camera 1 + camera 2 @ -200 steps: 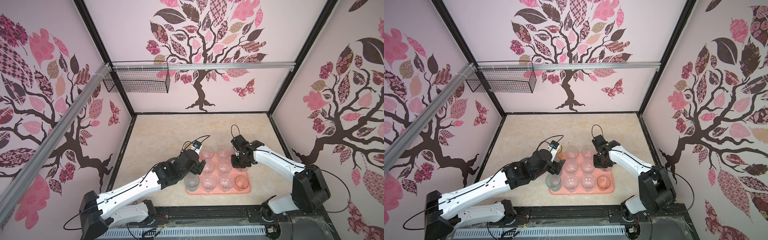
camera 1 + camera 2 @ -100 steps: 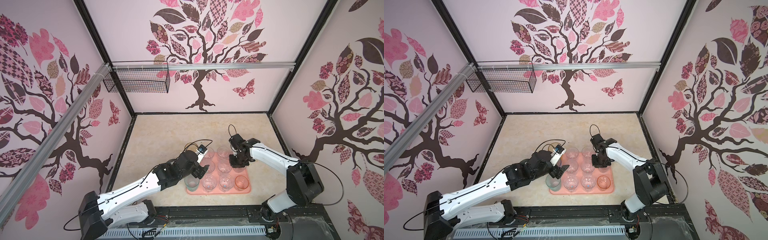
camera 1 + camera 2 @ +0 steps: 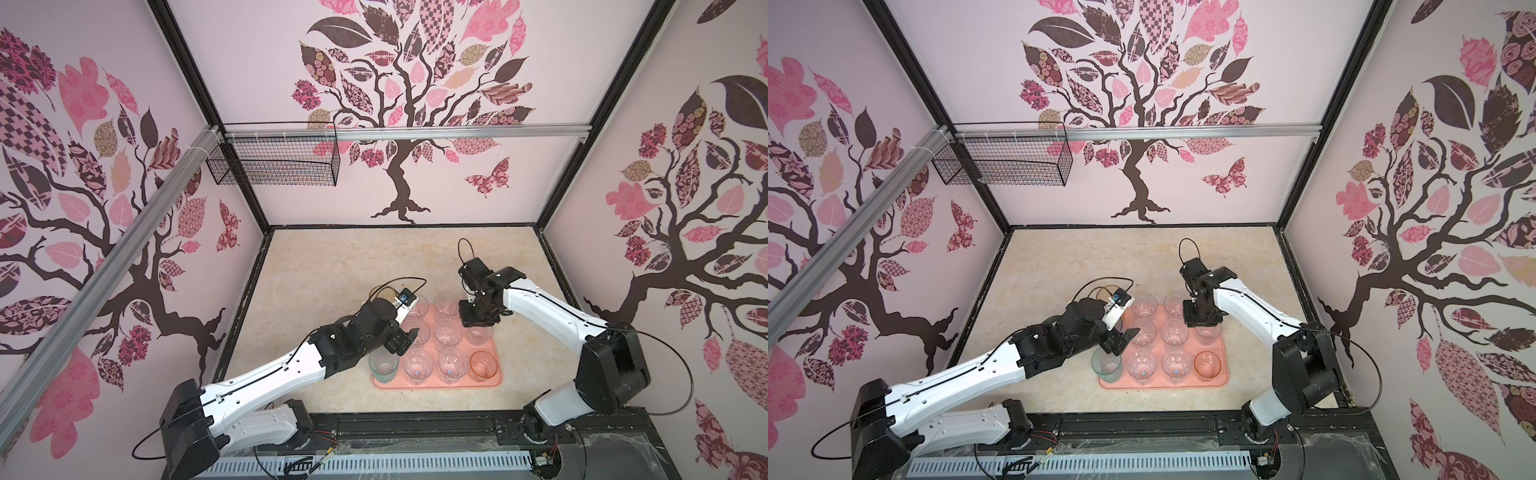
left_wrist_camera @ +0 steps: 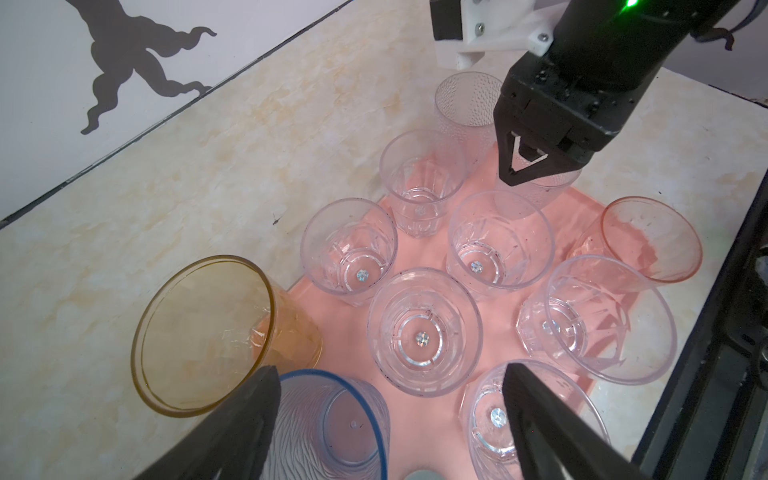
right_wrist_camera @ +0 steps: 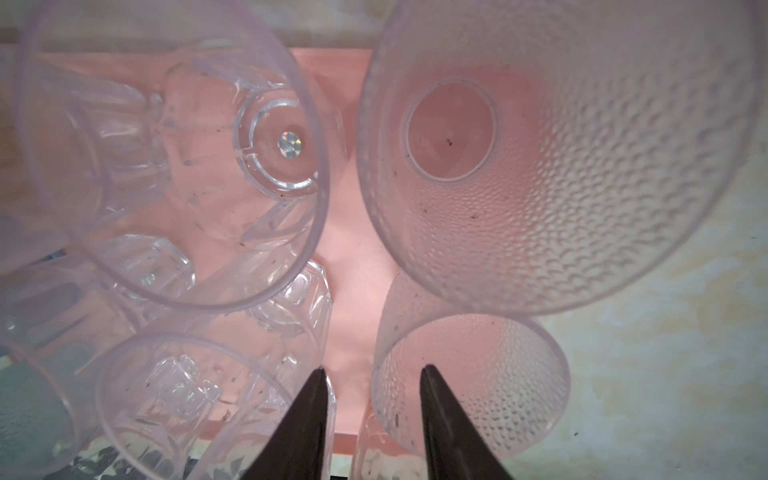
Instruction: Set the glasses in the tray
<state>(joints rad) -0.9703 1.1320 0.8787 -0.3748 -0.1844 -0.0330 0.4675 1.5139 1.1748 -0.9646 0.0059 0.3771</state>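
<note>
The salmon tray [image 3: 436, 385] [image 3: 1163, 385] holds several clear faceted glasses [image 3: 447, 332] [image 4: 424, 332] and a pinkish-orange one [image 3: 483, 365] at its front right. My right gripper [image 5: 370, 415] [image 3: 478, 321] is open astride the wall of a frosted dotted glass [image 5: 490, 395] [image 4: 536, 195] standing in the tray, one finger inside, one outside, neither touching. My left gripper [image 4: 388, 386] [image 3: 403, 341] hangs open and empty above a blue-rimmed ribbed glass [image 4: 332, 424] and a clear one [image 4: 490, 415]. An amber glass [image 4: 199, 332] stands at the tray's back left corner, a teal one [image 3: 384, 366] at its front left.
A second frosted glass [image 5: 582, 166] [image 4: 465, 104] stands just behind the right gripper. The black frame rail [image 3: 415, 424] runs close along the tray's front. A black wire basket [image 3: 274, 164] hangs high on the back left wall. Bare marble tabletop [image 3: 353, 257] lies behind the tray.
The right gripper's jaws have parted, letting go of the frosted glass. The left gripper has shifted slightly toward the tray's front, still open.
</note>
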